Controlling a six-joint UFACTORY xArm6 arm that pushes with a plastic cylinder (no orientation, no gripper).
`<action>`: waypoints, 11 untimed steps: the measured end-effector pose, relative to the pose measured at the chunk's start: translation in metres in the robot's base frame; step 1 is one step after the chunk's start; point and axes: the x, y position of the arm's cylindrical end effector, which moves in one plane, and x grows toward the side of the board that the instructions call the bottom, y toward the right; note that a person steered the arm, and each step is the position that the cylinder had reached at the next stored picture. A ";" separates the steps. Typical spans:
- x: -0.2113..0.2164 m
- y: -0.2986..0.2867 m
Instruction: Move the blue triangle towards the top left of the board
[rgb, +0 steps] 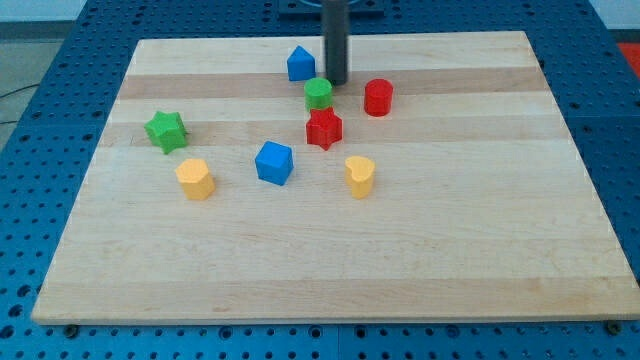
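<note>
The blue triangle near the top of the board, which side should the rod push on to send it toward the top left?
Push the blue triangle on its right face, low and slightly from below. My tip already sits just to its right, beside the green block; the triangle's flat right side faces it.

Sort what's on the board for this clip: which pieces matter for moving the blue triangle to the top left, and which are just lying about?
In the job:
- blue triangle, near the view's top
- my tip, just to its right

Lying about:
- green round block, right beside my tip
- red cylinder
- red star
- blue cube
- green star
- two yellow blocks
</note>
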 end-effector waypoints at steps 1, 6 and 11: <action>-0.032 -0.025; 0.010 -0.129; -0.026 -0.145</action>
